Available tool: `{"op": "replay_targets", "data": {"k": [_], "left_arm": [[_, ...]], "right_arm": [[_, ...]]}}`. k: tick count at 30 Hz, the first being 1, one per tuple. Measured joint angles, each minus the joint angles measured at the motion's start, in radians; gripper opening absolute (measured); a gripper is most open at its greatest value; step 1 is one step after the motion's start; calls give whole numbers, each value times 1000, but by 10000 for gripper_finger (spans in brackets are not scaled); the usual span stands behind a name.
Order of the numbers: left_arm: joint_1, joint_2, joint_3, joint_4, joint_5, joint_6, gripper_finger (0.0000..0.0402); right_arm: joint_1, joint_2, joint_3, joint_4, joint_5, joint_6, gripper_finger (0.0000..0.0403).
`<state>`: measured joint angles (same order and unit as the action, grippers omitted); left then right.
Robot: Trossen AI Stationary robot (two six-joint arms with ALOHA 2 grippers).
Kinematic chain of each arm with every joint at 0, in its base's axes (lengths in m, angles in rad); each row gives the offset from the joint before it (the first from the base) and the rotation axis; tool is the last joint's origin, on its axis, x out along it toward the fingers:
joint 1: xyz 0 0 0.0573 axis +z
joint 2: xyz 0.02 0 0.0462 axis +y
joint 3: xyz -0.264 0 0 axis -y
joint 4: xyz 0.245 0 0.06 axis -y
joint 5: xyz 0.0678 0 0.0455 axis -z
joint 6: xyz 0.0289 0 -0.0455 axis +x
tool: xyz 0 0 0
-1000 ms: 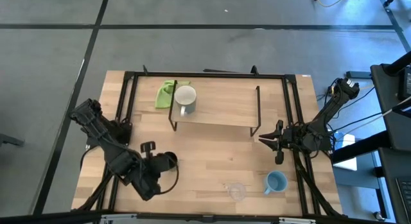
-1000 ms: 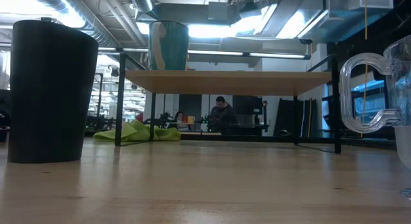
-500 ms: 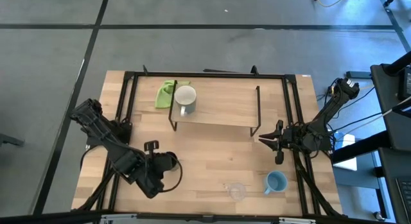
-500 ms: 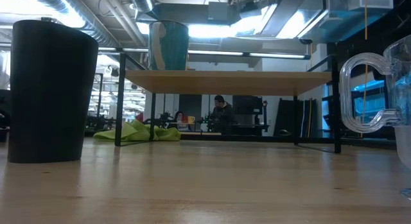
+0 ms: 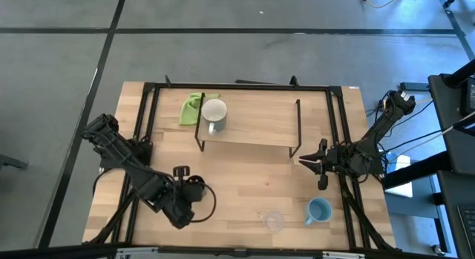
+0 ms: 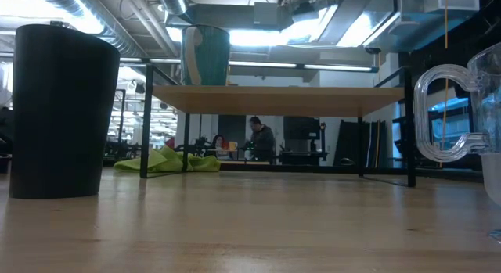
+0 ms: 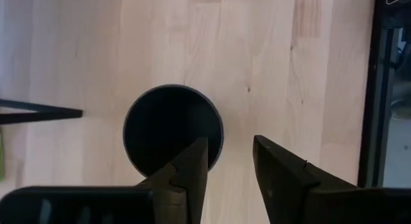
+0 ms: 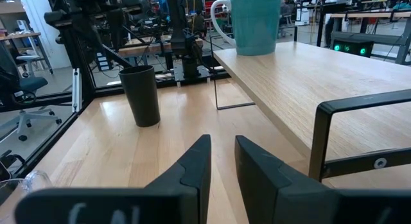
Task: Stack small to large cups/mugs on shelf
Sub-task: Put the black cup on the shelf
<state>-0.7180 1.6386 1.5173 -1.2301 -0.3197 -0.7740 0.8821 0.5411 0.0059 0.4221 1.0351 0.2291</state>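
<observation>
Left gripper (image 7: 228,169) is hovering right over the black cup (image 7: 173,132), fingers spread apart w/ one finger (image 7: 192,166) overlapping the cup's rim on the near side, other outside the wall; nothing gripped yet. Cup is sitting upright on the tabletop (image 5: 245,177), front-left, well apart from the shelf (image 5: 249,125).

Handling, as a guess: matte black, tapered, thin-walled, prob. plastic, so light and fairly stiff but tippy if nudged. Best hold looks like a rim pinch, one finger inside, one outside.

Teal mug (image 5: 214,113) is standing on the shelf's left end, glazed look, handled, likely heavier and slick. Light blue mug (image 5: 319,211) and clear cup (image 5: 274,220) are waiting on the table front-right; the clear one is looking thin and fragile.

Right gripper (image 8: 218,163) is parked near the shelf's right legs, fingers narrowly parted, holding nothing.

Shelf is smooth light wood on thin black metal legs.
</observation>
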Motion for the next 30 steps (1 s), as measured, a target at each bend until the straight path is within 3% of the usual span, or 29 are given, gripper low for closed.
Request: {"op": "replay_targets", "data": {"k": [10,18,30], "left_arm": [[17,-1,-63,25,82,25,119],[30,-1,-79,58,54,51,119],[51,-1,-134,107,100,80,119]], "right_arm": [[0,0,0,0,0,1,72],[0,0,0,0,0,0,72],[0,0,0,0,0,1,72]]}}
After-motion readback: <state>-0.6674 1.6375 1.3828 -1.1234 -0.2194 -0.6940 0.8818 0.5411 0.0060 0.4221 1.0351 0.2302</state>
